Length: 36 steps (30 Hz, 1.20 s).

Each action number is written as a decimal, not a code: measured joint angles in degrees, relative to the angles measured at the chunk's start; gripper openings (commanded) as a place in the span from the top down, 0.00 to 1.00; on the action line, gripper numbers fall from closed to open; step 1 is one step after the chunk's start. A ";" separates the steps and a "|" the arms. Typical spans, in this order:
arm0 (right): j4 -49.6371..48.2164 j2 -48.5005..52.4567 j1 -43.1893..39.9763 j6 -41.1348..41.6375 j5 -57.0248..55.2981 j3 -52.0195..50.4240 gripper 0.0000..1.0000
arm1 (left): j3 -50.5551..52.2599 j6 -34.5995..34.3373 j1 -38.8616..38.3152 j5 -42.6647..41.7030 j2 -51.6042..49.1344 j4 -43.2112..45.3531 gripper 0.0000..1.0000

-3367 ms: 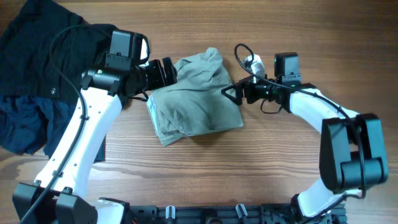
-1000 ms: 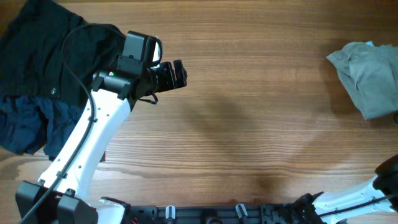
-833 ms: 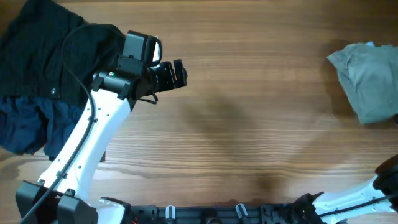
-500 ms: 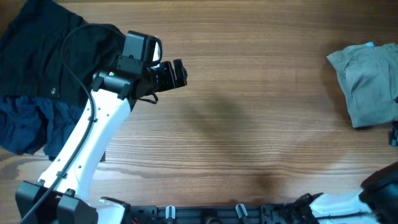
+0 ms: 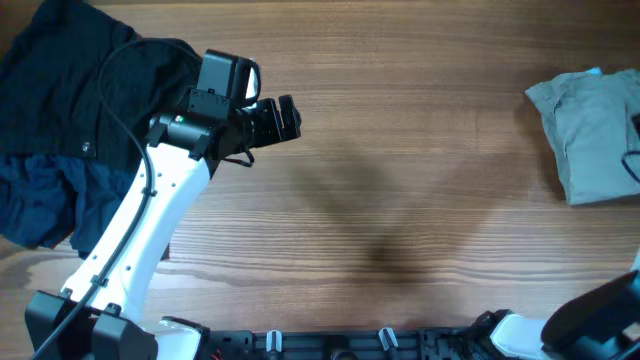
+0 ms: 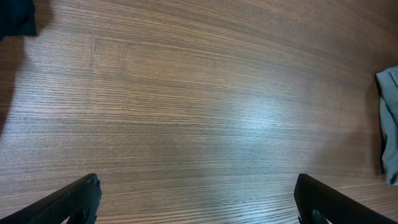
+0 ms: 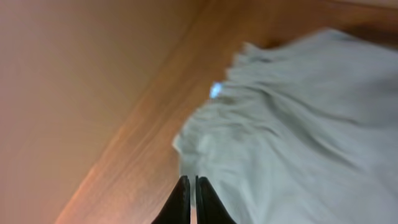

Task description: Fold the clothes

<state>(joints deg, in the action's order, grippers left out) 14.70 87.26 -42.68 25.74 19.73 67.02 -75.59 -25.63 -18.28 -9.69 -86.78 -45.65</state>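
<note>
A grey-green garment (image 5: 592, 135) lies folded at the table's far right edge; it also shows in the right wrist view as pale cloth (image 7: 298, 124) and at the right border of the left wrist view (image 6: 390, 124). A heap of dark clothes (image 5: 60, 80) and blue cloth (image 5: 40, 205) lies at the far left. My left gripper (image 5: 285, 120) hovers over bare wood beside the dark heap, jaws wide open (image 6: 198, 186) and empty. My right gripper (image 7: 189, 199) is shut above the near edge of the grey-green garment, with nothing visibly pinched.
The wooden table (image 5: 400, 200) spans the view. The right arm's base (image 5: 600, 320) sits at the bottom right corner. In the right wrist view the table's edge (image 7: 124, 143) runs diagonally beside the garment.
The grey-green garment went from the centre to the far right edge and now lies flatter. The right arm has shifted at the bottom right. The left arm has moved slightly to the right.
</note>
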 measured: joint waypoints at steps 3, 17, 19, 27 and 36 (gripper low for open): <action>-6.19 4.94 2.71 -3.43 0.31 0.00 0.96 | 0.00 -0.02 0.00 0.00 0.00 -0.15 0.01; -10.49 26.32 4.48 -9.97 7.76 0.00 0.92 | 0.00 -0.02 0.00 0.85 0.00 -0.22 0.00; -10.45 26.32 5.20 -10.67 8.46 0.00 0.93 | 0.02 -0.02 0.00 0.87 0.00 -0.26 0.00; -9.11 16.44 5.90 -9.90 13.31 0.72 0.89 | 0.02 -0.02 0.00 0.87 0.00 -0.28 0.00; -4.07 -11.41 5.90 -9.03 26.82 3.85 0.49 | 0.02 0.04 0.00 0.87 0.63 0.48 0.00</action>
<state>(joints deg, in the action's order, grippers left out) 10.63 75.85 -36.77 16.71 46.54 70.87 -75.57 -25.58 -18.28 -8.82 -86.15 -45.17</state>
